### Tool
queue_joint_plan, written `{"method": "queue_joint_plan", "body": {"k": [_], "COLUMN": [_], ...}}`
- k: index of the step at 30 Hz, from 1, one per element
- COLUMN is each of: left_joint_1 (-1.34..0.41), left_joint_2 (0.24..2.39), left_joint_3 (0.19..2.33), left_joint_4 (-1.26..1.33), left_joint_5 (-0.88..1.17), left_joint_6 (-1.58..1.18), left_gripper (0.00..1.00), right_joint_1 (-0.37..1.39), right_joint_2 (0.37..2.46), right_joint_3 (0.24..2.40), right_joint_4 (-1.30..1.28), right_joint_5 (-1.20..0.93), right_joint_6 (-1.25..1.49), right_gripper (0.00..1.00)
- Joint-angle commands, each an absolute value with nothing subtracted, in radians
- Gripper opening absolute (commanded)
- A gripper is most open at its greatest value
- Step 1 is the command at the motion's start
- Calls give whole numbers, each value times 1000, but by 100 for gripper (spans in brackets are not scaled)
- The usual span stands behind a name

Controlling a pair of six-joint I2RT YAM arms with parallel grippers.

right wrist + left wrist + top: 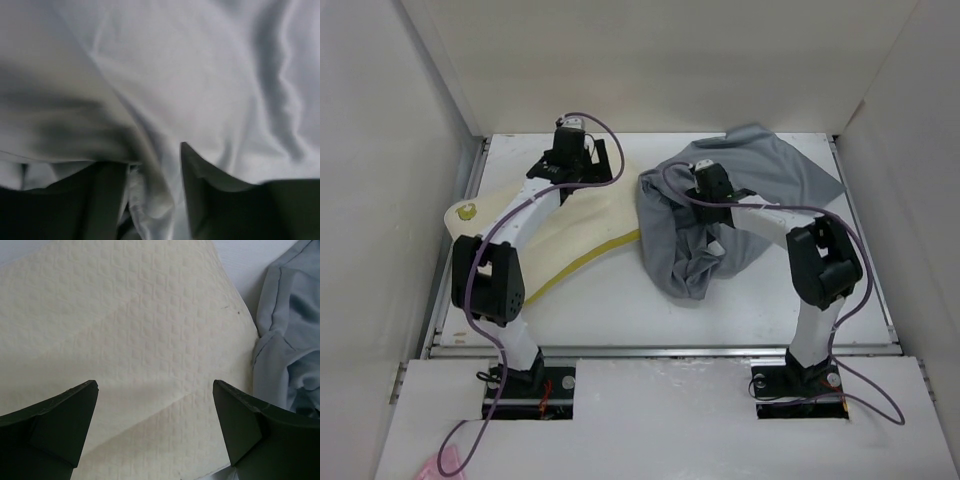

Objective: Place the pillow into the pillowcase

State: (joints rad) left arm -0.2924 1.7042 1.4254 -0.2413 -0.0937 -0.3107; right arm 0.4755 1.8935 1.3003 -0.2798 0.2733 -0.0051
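The left gripper (155, 387) hangs wide open and empty right over the pillow (140, 315), a cream, yellow-edged foam slab with a quilted, embossed skin. Its long axis slants toward the pillowcase (780, 165), heaped just beside it on the right: limp, wrinkled grey cloth. The right gripper (150, 157) is narrowed around a fold of that cloth; whether it pinches, I cannot tell.

A white table (620, 300) filled the middle. A plain pale back wall (650, 60), a left wall (370, 200) and a right wall (920, 150) stood close around it. A thin metal strip (660, 350) ran along the near edge of the table. In front of it lay a white board (660, 425). The light was soft and even, with faint shadows on the table.
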Motion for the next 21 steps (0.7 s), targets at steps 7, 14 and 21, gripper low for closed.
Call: {"method": "queue_joint_plan", "body": {"k": [7,14,21], "left_joint_1": [-353,-387,-396], "left_joint_2": [1899,2066,2206], "left_joint_3": [1626,1787,1873], "left_joint_4": [-342,-417,-478], "left_joint_5": [-100,-100,-83], "left_joint_6": [-265,-282,-331], "left_gripper": [100,100,100], "right_joint_1": [491,428,413], "right_joint_2": [1798,1703,1574], "right_joint_3": [1321,1443,1440], "right_joint_4": [-241,-466,-594], "right_joint_5": [110,248,316], "right_joint_6": [-45,89,107], "right_gripper": [0,0,0]}}
